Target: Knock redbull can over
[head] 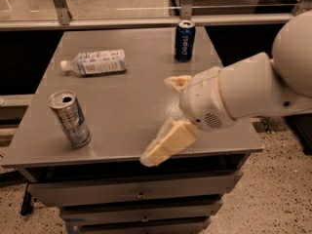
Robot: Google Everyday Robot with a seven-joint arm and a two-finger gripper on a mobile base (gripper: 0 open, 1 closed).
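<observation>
The redbull can, slim and silver with blue patches and an open shiny top, stands upright near the front left corner of the grey table. My gripper hangs over the front middle of the table, to the right of the can and well apart from it. It is open and empty. One cream finger reaches past the front edge and the other finger sits farther back. The white arm comes in from the right.
A dark blue Pepsi can stands upright at the back right. A clear plastic bottle with a white label lies on its side at the back left. Drawers are below the tabletop. A railing runs behind the table.
</observation>
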